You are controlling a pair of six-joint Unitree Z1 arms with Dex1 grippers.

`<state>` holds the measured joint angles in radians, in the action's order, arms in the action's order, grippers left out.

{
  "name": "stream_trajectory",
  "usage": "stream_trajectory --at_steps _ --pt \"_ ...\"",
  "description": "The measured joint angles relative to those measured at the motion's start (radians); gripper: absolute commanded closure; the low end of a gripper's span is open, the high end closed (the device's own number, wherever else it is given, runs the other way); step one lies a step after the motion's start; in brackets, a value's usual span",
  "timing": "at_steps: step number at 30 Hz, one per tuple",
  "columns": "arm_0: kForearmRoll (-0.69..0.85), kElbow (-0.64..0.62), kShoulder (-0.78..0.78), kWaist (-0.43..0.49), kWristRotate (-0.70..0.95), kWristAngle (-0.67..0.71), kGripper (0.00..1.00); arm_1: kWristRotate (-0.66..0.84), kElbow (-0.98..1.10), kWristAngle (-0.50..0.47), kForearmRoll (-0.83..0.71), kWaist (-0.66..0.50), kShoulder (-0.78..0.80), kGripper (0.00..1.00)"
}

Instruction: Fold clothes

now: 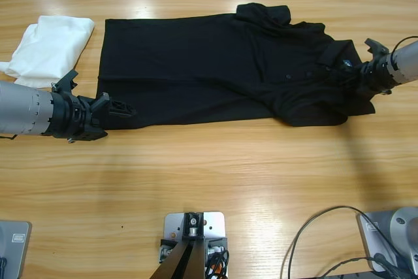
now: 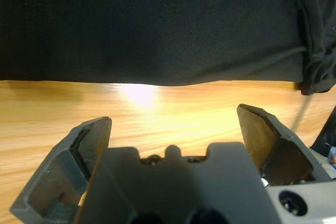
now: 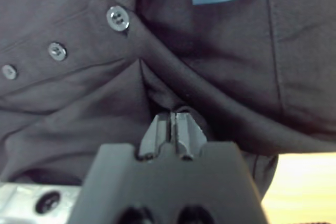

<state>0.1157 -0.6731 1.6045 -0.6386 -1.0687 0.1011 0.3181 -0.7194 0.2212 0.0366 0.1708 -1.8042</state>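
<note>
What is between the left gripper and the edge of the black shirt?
Only bare wooden table lies between the open left gripper and the black polo shirt; the left wrist view shows it.

Near table [image 1: 215,174] edge open (white garment [image 1: 52,47] far-left).

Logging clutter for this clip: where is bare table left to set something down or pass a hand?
The wide wooden table strip in front of the black polo shirt is bare, up to the rig at the near edge. Crowded: the far left, where the white folded garment lies beside the left gripper, and the collar end, where the right gripper pinches fabric.
</note>
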Motion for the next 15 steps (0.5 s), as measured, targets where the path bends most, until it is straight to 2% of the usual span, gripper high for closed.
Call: stream_trajectory --at_steps 2,3,4,5,9,12,13,14,15 --pt "0.0 0.001 0.0 0.0 0.0 0.0 0.05 0.002 0.002 -0.023 0.002 0.0 0.006 0.98" --pt "-0.001 0.001 0.0 0.0 0.0 0.0 0.05 0.003 0.004 -0.033 0.004 0.0 0.011 0.573" --pt "-0.002 0.001 0.0 0.0 0.0 0.0 0.05 0.003 0.009 -0.04 0.007 0.0 0.018 0.117" --pt "-0.003 0.001 0.0 0.0 0.0 0.0 0.051 0.003 0.011 -0.04 0.01 0.001 0.025 0.01" --pt "-0.011 0.001 0.0 0.0 0.0 0.0 0.05 0.003 0.005 -0.027 0.042 -0.018 0.091 0.0" --pt "-0.013 0.001 0.0 0.0 0.0 0.0 0.052 0.003 -0.065 -0.05 0.139 -0.129 0.186 0.0" --pt "-0.013 0.001 0.0 0.0 0.0 0.0 0.079 0.004 -0.098 -0.076 0.179 -0.174 0.216 0.0" --pt "-0.013 0.001 0.0 0.0 0.0 0.0 0.156 0.01 -0.128 -0.103 0.216 -0.212 0.243 0.0" --pt "-0.013 0.002 0.0 0.0 -0.002 0.0 0.174 0.024 -0.152 -0.128 0.249 -0.24 0.267 0.0"
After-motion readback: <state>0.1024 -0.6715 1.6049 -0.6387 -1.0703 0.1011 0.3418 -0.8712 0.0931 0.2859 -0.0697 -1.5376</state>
